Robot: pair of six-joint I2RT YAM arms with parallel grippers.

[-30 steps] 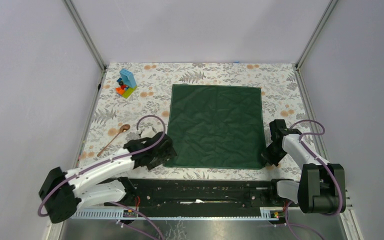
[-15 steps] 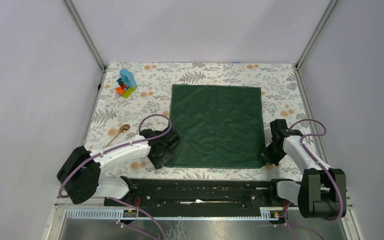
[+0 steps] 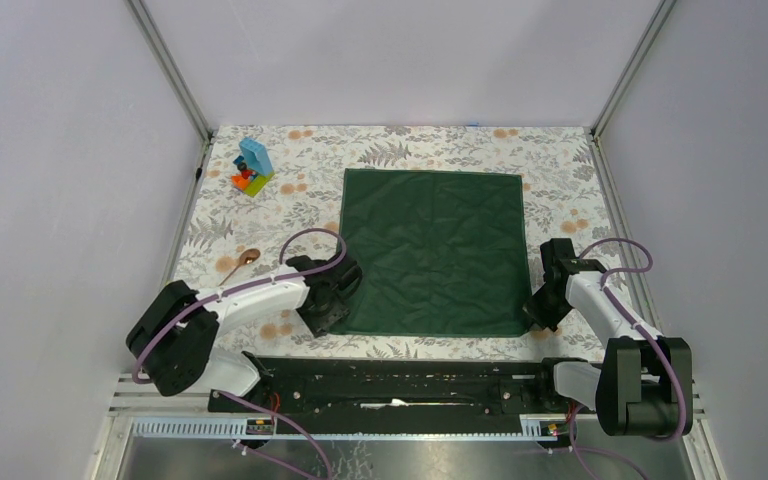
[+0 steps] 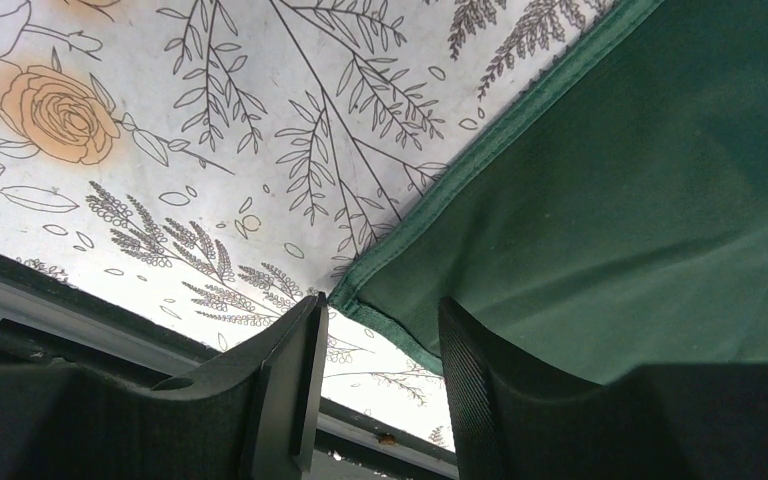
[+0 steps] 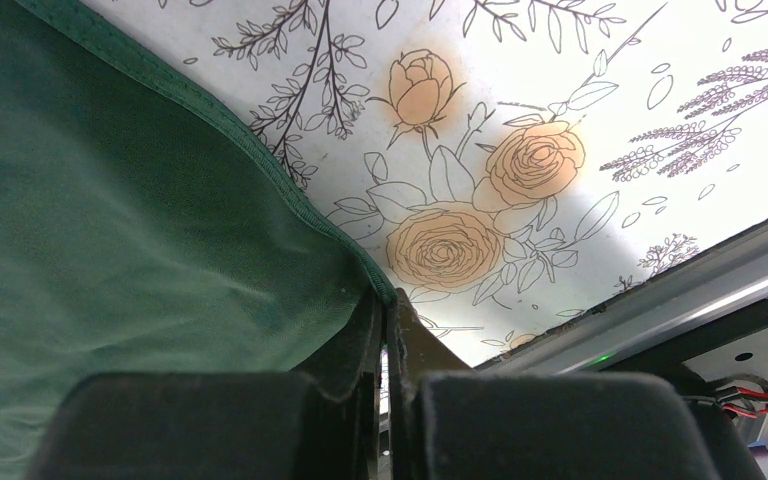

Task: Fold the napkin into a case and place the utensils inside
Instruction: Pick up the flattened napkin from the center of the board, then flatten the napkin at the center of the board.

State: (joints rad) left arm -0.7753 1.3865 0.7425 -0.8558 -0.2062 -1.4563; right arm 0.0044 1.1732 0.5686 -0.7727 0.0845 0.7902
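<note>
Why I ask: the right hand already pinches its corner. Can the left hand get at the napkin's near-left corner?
Likely yes: the napkin's corner sits between the left hand's parted fingers, nothing blocking.

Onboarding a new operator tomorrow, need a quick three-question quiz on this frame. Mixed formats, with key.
1. True or false: the right gripper is shut on a corner of the napkin.
2. Where is the spoon? A) left of the napkin B) on the napkin C) in the right gripper
3. Fill in: the left gripper has its jaws ____ around the napkin's near left corner.
Key: 1 true; 2 A; 3 open.
</note>
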